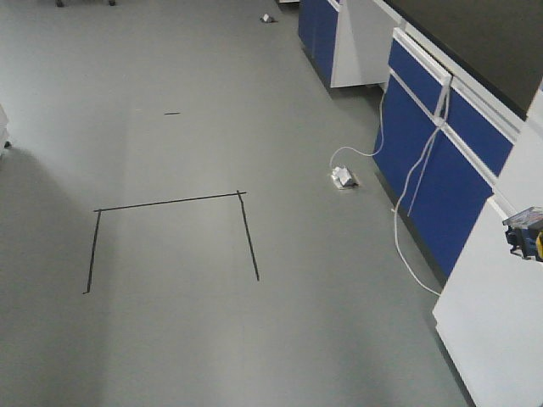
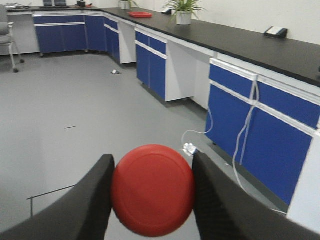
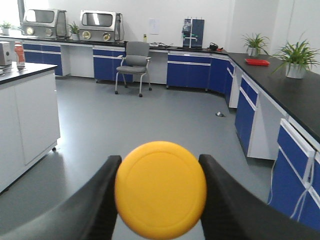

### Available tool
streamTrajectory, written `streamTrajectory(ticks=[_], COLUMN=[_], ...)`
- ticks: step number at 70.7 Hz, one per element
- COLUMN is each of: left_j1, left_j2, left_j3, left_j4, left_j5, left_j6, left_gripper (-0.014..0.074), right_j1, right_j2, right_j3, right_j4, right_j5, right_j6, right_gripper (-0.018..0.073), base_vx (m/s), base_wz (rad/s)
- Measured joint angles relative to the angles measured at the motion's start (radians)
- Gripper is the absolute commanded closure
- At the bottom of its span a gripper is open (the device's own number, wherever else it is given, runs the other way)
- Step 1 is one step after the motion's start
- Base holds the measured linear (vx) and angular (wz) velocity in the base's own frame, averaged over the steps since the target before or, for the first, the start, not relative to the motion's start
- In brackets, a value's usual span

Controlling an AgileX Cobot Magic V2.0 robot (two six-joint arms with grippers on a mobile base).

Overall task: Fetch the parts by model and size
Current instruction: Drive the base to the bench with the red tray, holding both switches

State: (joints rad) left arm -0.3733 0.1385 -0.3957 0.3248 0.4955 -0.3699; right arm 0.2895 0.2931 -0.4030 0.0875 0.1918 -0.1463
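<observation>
In the left wrist view, my left gripper [image 2: 152,167] is shut on the red push-button switch [image 2: 152,192]. Its round red cap faces the camera and fills the gap between the two black fingers [image 2: 90,200]; its base is hidden. In the right wrist view, my right gripper [image 3: 160,167] is shut on the yellow push-button switch [image 3: 160,192], held the same way, cap towards the camera and base hidden. Both are held up in the air above the grey floor. In the front view, a small dark part with blue and yellow bits [image 1: 526,231] shows at the right edge.
Blue-fronted cabinets [image 1: 441,161] under a black counter [image 2: 260,45] run along the right. A white power strip [image 1: 344,176] and loose white cable [image 1: 407,229] lie on the floor beside them. A black tape square [image 1: 170,229] marks the floor. A grey chair [image 3: 134,65] and a white island [image 3: 27,115] stand farther off.
</observation>
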Motion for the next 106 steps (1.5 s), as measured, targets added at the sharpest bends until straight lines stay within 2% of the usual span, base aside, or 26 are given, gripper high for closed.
streamTrajectory(ticks=[42,106], left_j1=[0.0,0.0], left_j2=[0.0,0.0], left_j3=[0.0,0.0], left_j4=[0.0,0.0], left_j5=[0.0,0.0], left_j6=[0.0,0.0], left_gripper=[0.0602,0.0602], right_j1=[0.0,0.0], right_j2=[-0.003,-0.003], right_j3=[0.0,0.0], right_j4=[0.0,0.0], right_j5=[0.001,0.001], right_j6=[0.0,0.0], right_gripper=[0.0567,0.0567], base_vx=[0.29,0.63], base_wz=[0.2,0.09])
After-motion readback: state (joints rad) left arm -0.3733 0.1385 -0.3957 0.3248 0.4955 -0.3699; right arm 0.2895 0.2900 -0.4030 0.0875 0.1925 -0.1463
